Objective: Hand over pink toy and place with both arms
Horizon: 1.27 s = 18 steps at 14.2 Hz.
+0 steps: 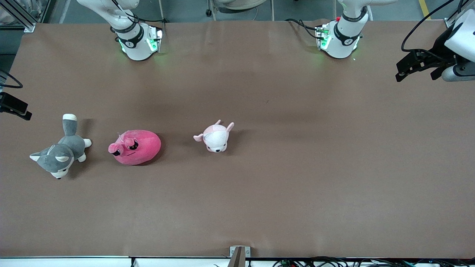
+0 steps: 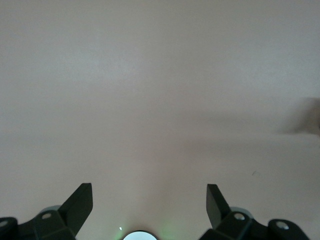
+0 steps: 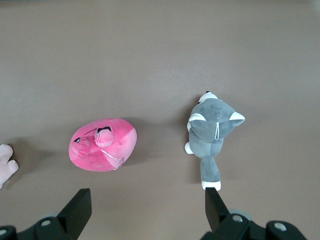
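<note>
**Pink toy lies untouched under the right gripper**

Brown paper covers the table [image 1: 282, 200], and three plush toys sit in a row on it, toward the right arm's end. First in the row, nearest that end, is the grey dog [image 1: 61, 150]. Beside it lies the pink toy [image 1: 135, 147], hot pink, rounded, with dark angry eyes; nothing touches it. Next, a little apart toward the table's middle, sits the pale plush [image 1: 216, 136] with its ears up.

The right gripper [image 3: 145, 209] hangs high over this end of the table, fingers [image 3: 79, 210] spread wide and empty. In the right wrist view the pink toy [image 3: 103, 144] lies just off one fingertip, the grey dog [image 3: 212, 135] off the other, and bare paper sits between the two tips.

The left gripper [image 1: 415, 67] waits in the air at the left arm's end, well apart from all three toys. Its fingers [image 2: 80, 204] are also spread and hold nothing, with only paper beneath them.
</note>
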Each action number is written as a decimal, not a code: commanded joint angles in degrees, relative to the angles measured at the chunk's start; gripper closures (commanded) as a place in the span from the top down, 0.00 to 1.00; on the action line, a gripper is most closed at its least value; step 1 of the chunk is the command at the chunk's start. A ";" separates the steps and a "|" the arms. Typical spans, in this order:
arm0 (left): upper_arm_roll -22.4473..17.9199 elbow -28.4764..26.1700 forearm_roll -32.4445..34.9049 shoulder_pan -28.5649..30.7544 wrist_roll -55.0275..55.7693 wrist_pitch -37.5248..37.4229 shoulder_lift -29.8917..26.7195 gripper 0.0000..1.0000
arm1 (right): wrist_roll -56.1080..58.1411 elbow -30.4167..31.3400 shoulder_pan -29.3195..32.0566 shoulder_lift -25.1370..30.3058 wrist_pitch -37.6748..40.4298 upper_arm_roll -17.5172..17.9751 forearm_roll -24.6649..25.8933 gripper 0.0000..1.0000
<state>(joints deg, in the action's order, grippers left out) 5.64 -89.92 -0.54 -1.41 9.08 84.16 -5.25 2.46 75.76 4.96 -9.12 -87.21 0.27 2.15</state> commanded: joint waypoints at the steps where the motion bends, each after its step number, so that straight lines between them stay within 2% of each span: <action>1: 0.08 -0.17 0.28 0.09 -1.09 -0.32 -0.73 1.00 | -0.80 11.83 0.93 7.33 -7.07 0.17 -1.36 1.00; 3: 0.08 -0.08 0.28 0.09 -1.08 -0.32 -0.64 1.00 | -0.71 17.20 0.75 11.21 -9.63 0.34 -1.10 1.00; 9: 0.08 0.44 0.45 0.09 -0.82 -0.32 -0.20 1.00 | -0.88 24.78 0.75 18.60 -9.82 0.34 -0.75 1.00; 18: -0.10 1.68 0.63 0.18 -0.82 -0.32 0.94 1.00 | -0.88 30.06 0.93 21.95 -10.17 0.17 -0.92 1.00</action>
<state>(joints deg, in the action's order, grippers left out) 5.56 -89.79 -0.54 -1.35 9.08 84.16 -5.14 2.31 103.17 5.20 10.45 -96.30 0.09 2.00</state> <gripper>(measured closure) 0.000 0.000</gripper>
